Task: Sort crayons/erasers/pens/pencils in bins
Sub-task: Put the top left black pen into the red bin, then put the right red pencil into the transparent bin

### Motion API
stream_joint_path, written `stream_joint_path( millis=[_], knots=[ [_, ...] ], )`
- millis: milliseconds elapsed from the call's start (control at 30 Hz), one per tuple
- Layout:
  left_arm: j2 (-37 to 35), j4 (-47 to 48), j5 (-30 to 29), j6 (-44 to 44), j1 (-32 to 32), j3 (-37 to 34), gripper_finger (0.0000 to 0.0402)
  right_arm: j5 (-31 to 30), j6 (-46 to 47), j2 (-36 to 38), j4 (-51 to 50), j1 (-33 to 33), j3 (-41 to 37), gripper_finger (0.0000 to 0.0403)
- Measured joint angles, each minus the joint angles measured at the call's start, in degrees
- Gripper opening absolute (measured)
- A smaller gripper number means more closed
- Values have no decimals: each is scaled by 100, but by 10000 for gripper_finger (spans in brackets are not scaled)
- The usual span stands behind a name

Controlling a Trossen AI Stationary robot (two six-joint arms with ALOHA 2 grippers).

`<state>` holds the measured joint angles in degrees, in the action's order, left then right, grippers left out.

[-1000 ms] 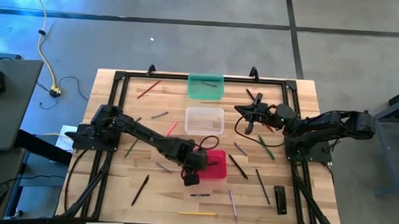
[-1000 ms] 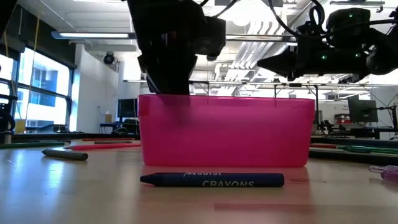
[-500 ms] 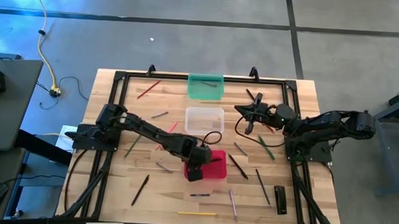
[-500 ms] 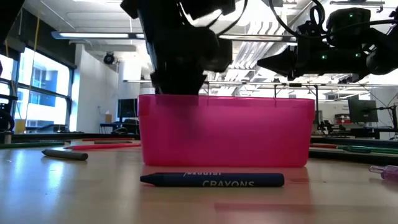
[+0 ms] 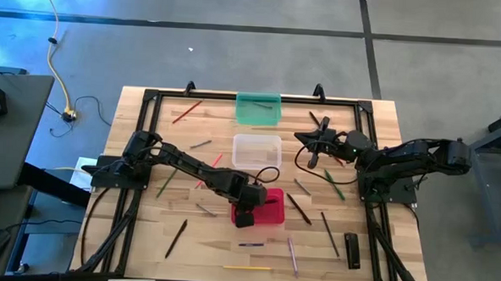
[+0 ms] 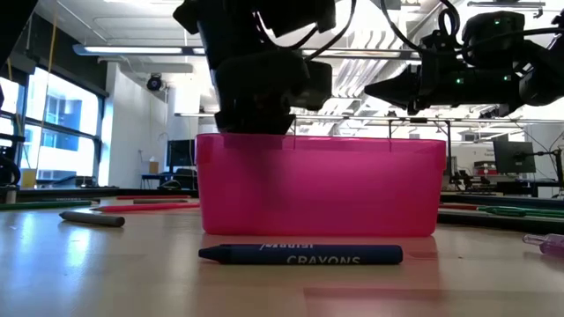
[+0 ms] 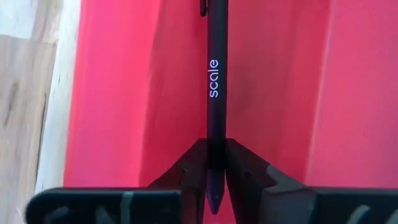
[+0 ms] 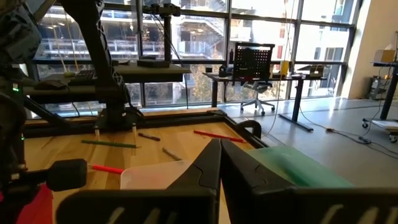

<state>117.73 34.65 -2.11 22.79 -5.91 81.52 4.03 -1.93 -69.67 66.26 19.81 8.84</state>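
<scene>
Over the red bin (image 5: 269, 207), left pincer (image 7: 214, 171) moved in from its edge, pinching pen (image 7: 216, 93) loosely, ready to drop; right pincer (image 8: 219, 163) pressed together

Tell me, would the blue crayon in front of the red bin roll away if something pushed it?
Probably yes. The blue crayon looks round and lies flat on the smooth wooden table, so a sideways nudge would likely roll it. Its paper wrapper may slow it, and the red bin behind could stop it.

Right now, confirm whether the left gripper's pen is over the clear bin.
No, the pen between the left gripper fingers hangs over the red bin.
</scene>
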Motion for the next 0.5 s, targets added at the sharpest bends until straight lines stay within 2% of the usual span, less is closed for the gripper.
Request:
stream_joint_path(
  millis=[167, 267, 500],
  knots=[
    [0, 25, 0, -76, 0, 0, 73, 2, 189, 0, -15, 0, 0, 0],
    [-63, 77, -2, -228, -10, 0, 78, 2, 366, 0, -19, -1, 0, 0],
    [-683, 253, -285, -400, -136, 0, 39, -143, 324, 0, -35, -338, 0, 0]
  ],
)
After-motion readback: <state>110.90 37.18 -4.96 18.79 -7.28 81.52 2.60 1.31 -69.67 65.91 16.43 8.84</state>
